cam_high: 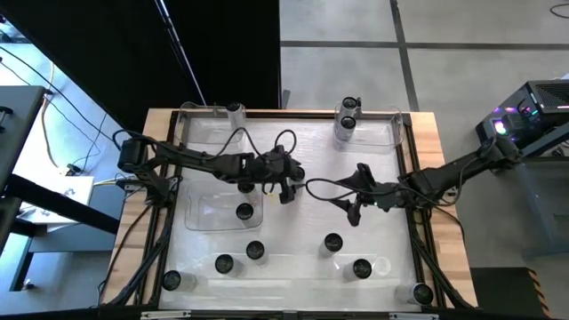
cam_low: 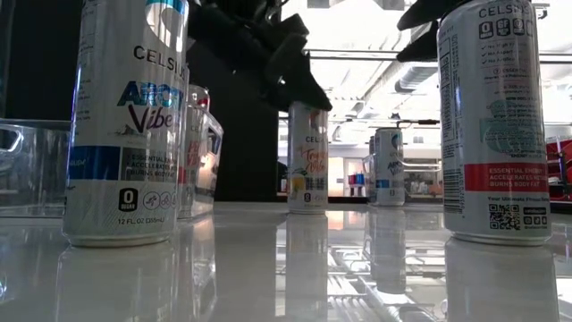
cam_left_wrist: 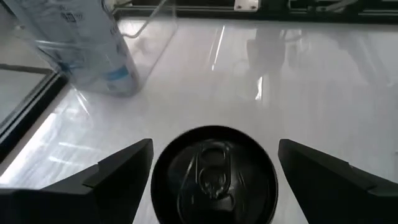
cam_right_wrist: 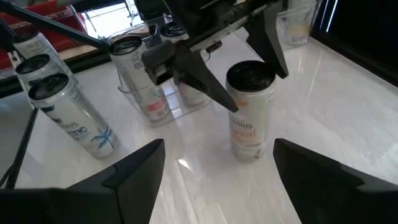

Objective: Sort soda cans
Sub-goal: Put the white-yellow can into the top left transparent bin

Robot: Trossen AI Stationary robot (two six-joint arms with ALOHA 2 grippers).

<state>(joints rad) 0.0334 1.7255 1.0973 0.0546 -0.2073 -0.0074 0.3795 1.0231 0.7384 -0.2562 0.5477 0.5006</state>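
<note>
Our left gripper (cam_left_wrist: 211, 171) hangs spread wide over a can (cam_left_wrist: 214, 177), one finger on either side – not yet touching. We should drop straight down, keep it centred, then squeeze. Right gripper (cam_right_wrist: 214, 165) waits open, facing that can.

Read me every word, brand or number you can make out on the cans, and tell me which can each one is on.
"CELSIUS", "ARCTIC Vibe", "0", "12 FL OZ": near left can in the low view.
"CELSIUS", "ESSENTIAL ENERGY", "ACCELERATES": near right can; it also carries a QR code, and its smaller print is too fine to read.
"CEL": middle can farther back; the rest is blurred.
Partial "SIUS": can under the left gripper, right wrist view.
Other cans: too small or blurred.
</note>
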